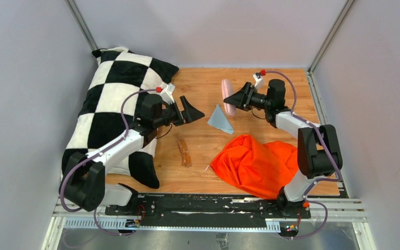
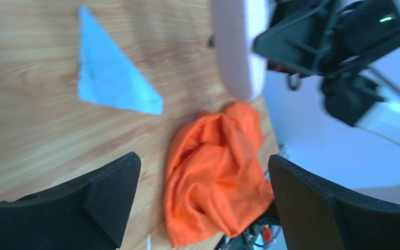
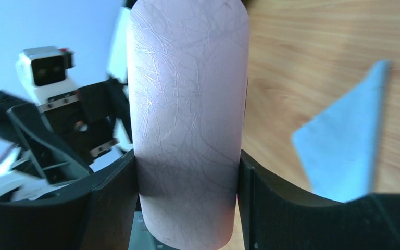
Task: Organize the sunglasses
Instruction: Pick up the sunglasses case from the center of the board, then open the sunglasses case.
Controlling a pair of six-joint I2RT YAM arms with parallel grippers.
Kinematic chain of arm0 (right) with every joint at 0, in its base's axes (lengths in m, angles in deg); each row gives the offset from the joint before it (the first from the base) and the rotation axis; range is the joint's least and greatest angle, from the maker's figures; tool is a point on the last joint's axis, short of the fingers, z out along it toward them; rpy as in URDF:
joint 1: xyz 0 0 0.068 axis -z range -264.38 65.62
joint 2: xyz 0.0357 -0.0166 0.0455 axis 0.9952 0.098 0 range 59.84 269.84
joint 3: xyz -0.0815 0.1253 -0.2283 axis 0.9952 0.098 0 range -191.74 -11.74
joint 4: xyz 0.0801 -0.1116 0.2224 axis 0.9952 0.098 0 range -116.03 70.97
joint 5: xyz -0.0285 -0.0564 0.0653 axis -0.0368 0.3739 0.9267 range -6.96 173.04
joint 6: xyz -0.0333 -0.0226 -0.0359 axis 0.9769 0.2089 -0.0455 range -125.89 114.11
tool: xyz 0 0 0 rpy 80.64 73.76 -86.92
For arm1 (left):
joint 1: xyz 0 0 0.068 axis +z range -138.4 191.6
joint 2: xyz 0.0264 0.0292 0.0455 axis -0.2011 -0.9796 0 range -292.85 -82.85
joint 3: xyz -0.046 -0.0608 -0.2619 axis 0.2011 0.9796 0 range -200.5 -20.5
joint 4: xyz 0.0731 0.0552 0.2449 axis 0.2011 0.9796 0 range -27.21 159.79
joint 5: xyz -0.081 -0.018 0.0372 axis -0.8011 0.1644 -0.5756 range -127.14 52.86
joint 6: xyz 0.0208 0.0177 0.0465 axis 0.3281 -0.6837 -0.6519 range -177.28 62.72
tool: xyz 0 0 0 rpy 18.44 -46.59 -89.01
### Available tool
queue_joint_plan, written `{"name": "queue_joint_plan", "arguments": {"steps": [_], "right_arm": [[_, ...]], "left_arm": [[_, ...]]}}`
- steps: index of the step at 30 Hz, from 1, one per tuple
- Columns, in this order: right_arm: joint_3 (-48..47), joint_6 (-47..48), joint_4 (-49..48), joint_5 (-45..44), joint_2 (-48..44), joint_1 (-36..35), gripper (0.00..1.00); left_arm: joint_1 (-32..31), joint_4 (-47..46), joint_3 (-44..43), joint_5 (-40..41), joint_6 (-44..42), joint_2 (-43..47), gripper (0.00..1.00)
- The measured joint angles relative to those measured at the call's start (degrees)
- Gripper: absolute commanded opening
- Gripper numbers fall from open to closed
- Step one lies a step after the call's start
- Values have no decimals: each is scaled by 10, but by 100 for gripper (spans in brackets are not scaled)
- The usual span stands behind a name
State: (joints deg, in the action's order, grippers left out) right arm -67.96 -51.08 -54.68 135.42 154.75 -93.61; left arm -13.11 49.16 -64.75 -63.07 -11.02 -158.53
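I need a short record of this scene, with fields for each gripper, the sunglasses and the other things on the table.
left gripper: open, empty
right gripper: shut on pale pink oblong case
amber-brown translucent sunglasses: folded, lying on wooden table, no gripper touching
light blue triangular cloth: flat, between the grippers
crumpled orange fabric: beside the right arm's base
black-and-white chequered pillow: at the left edge
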Motion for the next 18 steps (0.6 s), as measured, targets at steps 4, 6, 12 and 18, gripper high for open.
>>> {"name": "queue_joint_plan", "arguments": {"steps": [4, 6, 12, 18], "right_arm": [[46, -183, -224, 64, 48, 0, 31], [50, -275, -338, 80, 83, -1, 29], [54, -424, -507, 95, 133, -25, 29], [54, -461, -559, 107, 132, -62, 30]], "left_arm": [[0, -59, -42, -66, 16, -35, 100], [0, -94, -47, -85, 32, -45, 100], [0, -192, -65, -125, 97, -106, 100], [2, -228, -80, -136, 133, -155, 100]]}}
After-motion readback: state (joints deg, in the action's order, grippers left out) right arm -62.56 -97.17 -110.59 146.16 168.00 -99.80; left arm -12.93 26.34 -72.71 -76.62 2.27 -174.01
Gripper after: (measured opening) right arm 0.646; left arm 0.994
